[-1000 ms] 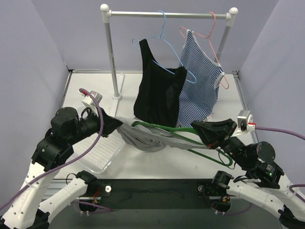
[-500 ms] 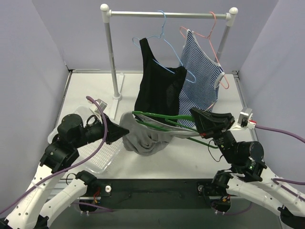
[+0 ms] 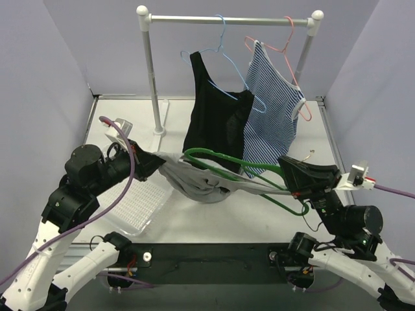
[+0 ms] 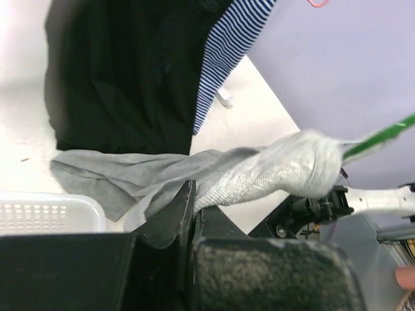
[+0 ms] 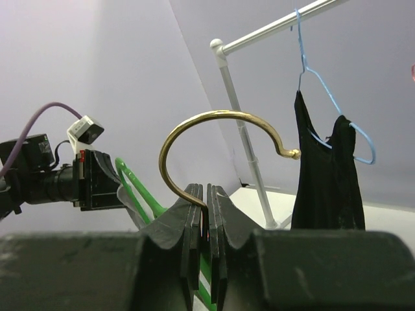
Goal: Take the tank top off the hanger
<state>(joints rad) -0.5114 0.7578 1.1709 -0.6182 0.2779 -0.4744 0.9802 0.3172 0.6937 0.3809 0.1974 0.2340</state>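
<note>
A grey tank top [image 3: 194,181] hangs bunched on a green hanger [image 3: 220,157] held above the table between my arms. My left gripper [image 3: 157,165] is shut on the tank top's left edge; in the left wrist view the grey fabric [image 4: 259,175] is pinched between the jaws [image 4: 193,202] and stretches toward the green hanger [image 4: 382,133]. My right gripper [image 3: 293,176] is shut on the hanger's brass hook [image 5: 194,129], which stands up from its jaws [image 5: 205,202], with the green hanger arm [image 5: 136,184] beyond.
A clothes rack [image 3: 150,71] stands at the back with a black tank top [image 3: 211,123] on a blue hanger and a striped one [image 3: 272,116] on a pink hanger. A clear plastic bin [image 3: 139,204] lies at the left under my left arm.
My right gripper moved right and up with the hanger hook. My left gripper moved up and left, pulling the grey fabric taut along the hanger.
</note>
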